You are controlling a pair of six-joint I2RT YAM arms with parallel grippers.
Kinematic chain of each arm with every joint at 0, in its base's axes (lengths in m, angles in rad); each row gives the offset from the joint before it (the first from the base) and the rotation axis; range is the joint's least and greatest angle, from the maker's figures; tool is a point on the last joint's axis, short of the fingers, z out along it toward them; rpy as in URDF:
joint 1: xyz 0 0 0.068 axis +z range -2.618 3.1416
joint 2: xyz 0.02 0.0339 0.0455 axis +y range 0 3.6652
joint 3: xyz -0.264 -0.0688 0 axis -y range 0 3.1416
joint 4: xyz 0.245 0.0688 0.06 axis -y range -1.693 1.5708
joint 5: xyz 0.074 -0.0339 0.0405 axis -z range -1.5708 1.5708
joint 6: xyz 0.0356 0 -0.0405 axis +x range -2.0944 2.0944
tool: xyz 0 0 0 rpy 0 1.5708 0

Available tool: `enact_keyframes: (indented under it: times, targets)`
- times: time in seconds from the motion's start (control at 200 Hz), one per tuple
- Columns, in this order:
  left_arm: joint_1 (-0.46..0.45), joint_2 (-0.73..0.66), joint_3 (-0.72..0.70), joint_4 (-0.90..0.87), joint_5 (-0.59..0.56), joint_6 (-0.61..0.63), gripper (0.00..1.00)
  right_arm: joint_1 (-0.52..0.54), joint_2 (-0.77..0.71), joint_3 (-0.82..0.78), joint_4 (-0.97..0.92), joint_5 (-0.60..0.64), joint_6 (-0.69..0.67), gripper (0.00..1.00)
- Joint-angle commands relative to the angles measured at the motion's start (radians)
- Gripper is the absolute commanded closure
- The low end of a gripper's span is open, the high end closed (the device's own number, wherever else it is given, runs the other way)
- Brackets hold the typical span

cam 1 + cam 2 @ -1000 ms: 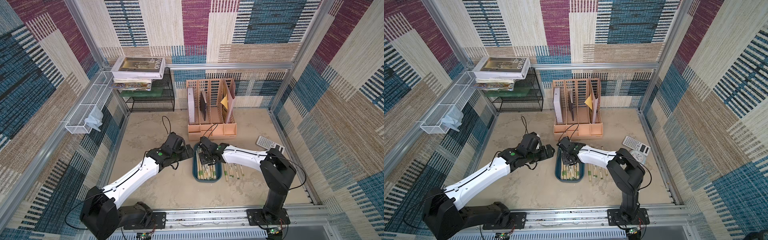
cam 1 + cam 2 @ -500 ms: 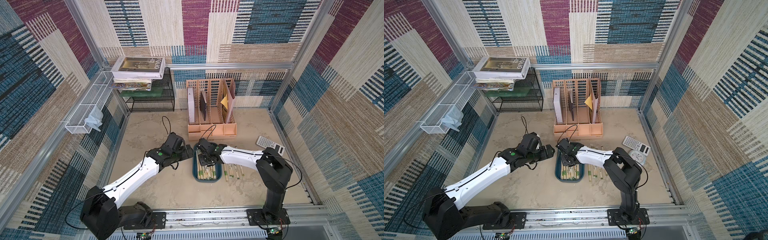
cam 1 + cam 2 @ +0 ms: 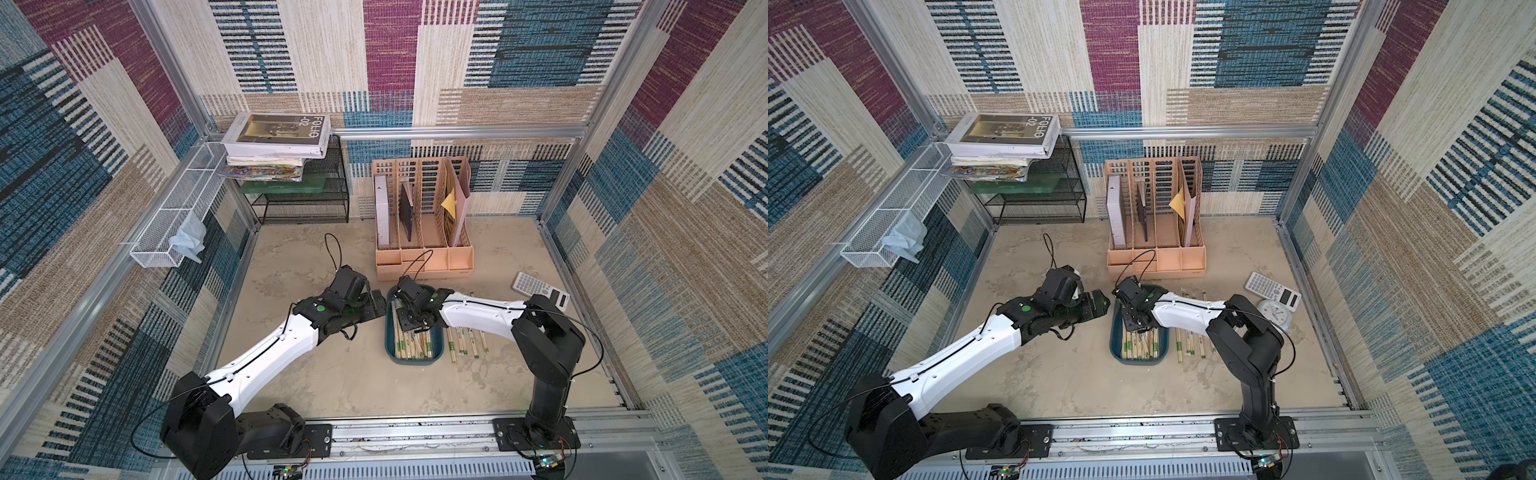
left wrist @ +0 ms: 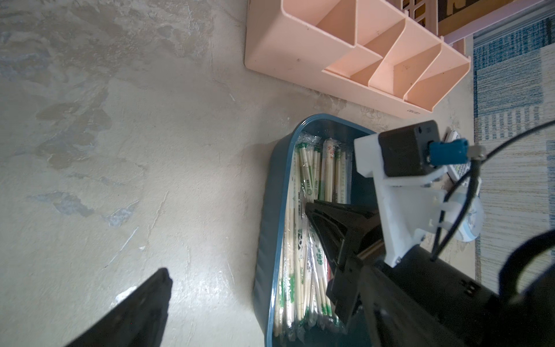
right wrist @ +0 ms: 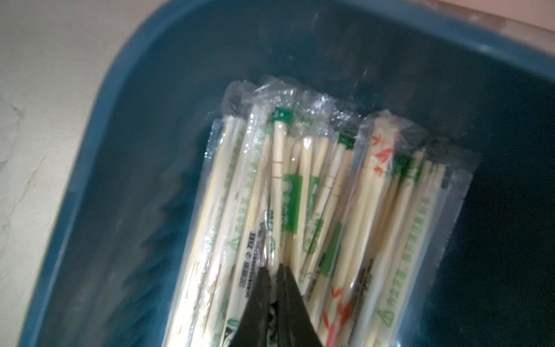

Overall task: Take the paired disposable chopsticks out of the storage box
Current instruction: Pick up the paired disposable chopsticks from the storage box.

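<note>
Pinching one wrapped pair of chopsticks [image 5: 303, 180] with the right hand [image 5: 271, 272], low in the box [image 5: 150, 120], amid the heap there. Holding the left hand [image 3: 379, 307] spread wide over the table [image 3: 291, 374], just beside the box. On the table at its other side, a few loose pairs [image 3: 467, 343].

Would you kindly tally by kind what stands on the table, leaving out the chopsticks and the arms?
Box: 1
Organizer: 1
Rack: 1
Calculator: 1
Clock: 1
Total: 5
</note>
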Motion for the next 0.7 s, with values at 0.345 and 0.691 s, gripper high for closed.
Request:
enact_keyframes:
  times: [0.345, 0.691]
  targets:
    - [0.0, 0.007, 0.001, 0.018, 0.024, -0.003, 0.01, -0.02, -0.132, 0.005, -0.033, 0.004, 0.015, 0.91]
    - [-0.024, 0.035, -0.046, 0.145, 0.162, -0.069, 0.01, -0.072, -0.253, -0.019, -0.037, 0.004, 0.021, 0.91]
